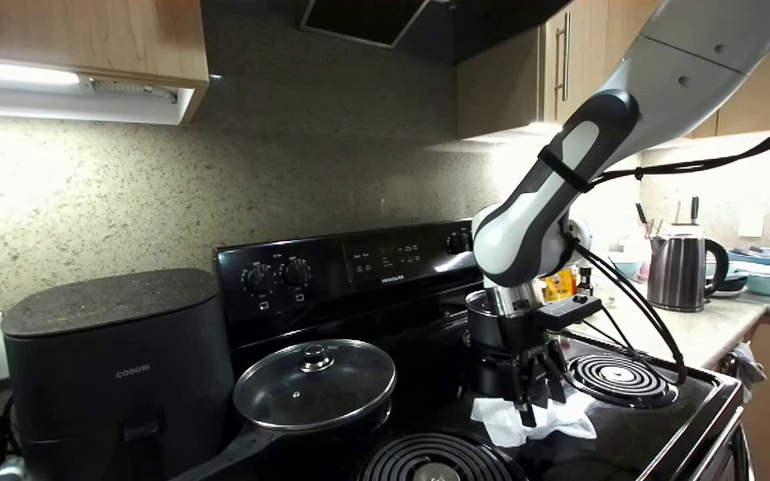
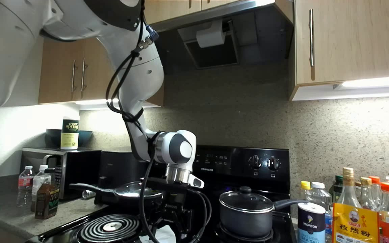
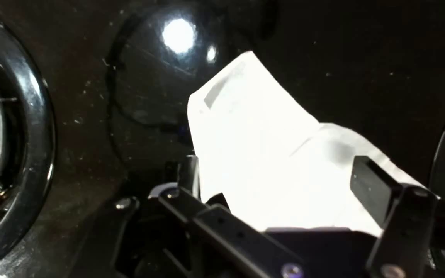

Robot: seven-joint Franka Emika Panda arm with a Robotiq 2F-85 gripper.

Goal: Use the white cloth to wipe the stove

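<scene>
The white cloth (image 1: 508,427) lies crumpled on the black stove (image 1: 632,431) between the coil burners. It also shows in an exterior view (image 2: 165,234), partly hidden by the gripper and cables, and large and overexposed in the wrist view (image 3: 245,119). My gripper (image 1: 543,409) points down over the cloth, low at the stove surface. In the wrist view the gripper (image 3: 278,179) is open, its two fingers wide apart with cloth showing between and beneath them. Whether the fingertips touch the cloth cannot be told. The cloth's near part is hidden behind the gripper body.
A lidded frying pan (image 1: 315,387) and a lidded pot (image 2: 247,216) stand on the rear burners. Bare coil burners (image 1: 435,461) (image 1: 619,374) lie on either side of the cloth. An air fryer (image 1: 117,374) stands beside the stove, bottles (image 2: 348,189) on the opposite counter.
</scene>
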